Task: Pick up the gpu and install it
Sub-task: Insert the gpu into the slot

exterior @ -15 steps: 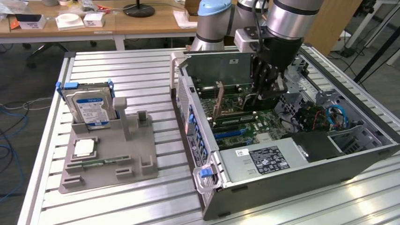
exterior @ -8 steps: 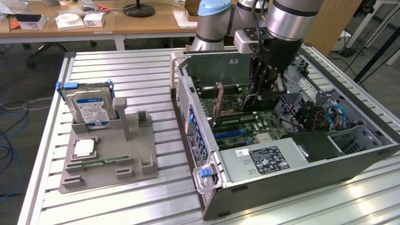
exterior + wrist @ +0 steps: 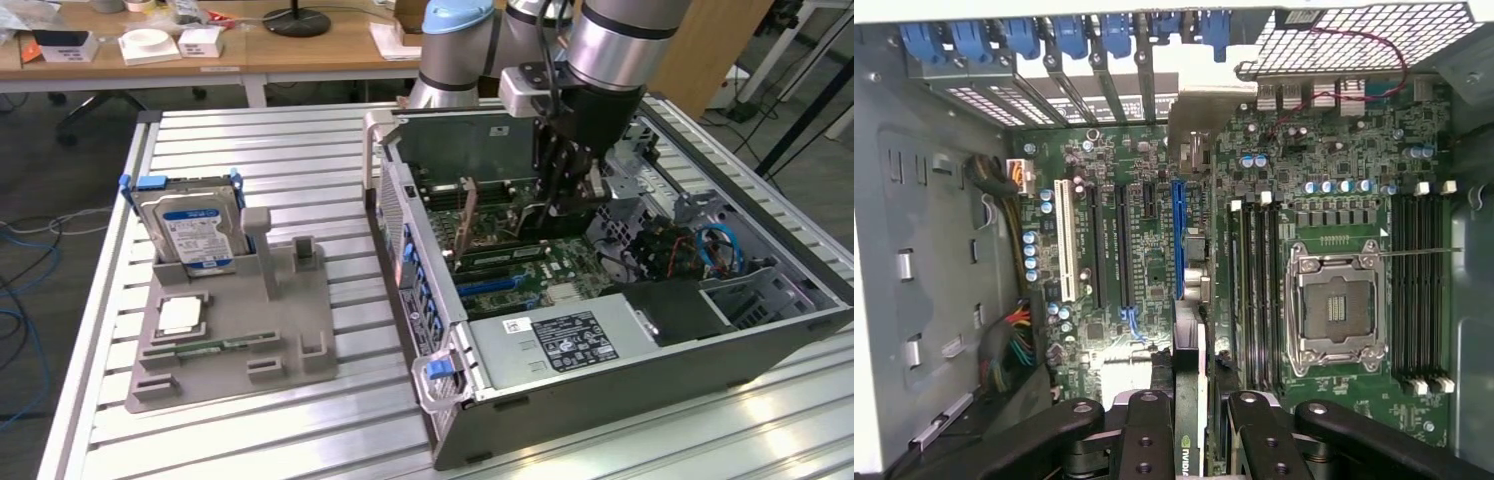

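Now I have the gripper (image 3: 1192,425) inside the open computer case (image 3: 441,420), which lies on its side on the slatted counter (image 3: 267,140). Its fingers (image 3: 1146,430) are clamped on the gpu (image 3: 1190,400), one on each face of the card. In the wrist view I look straight down the card's top edge: it stands upright, edge-on to the motherboard (image 3: 1334,160), hanging over the blue expansion slot (image 3: 1177,240) and roughly in line with it. Whether the card's lower edge is touching that slot yet I cannot tell.

In the exterior view the arm (image 3: 614,50) reaches down into the case, well in from the row of blue slot latches (image 3: 411,270) on the rear wall. Outside the case, the grey parts holder (image 3: 240,340) carries the hard drive (image 3: 194,235) upright and a processor (image 3: 180,315) lying flat in front of it.

Step in hand, as I judge it: the pick is done and this is the install, at the alignment stage. Seating calls for the card's edge parallel to the slot, its bracket meeting the rear opening, then a straight, even push; any tilt risks jamming the connector.
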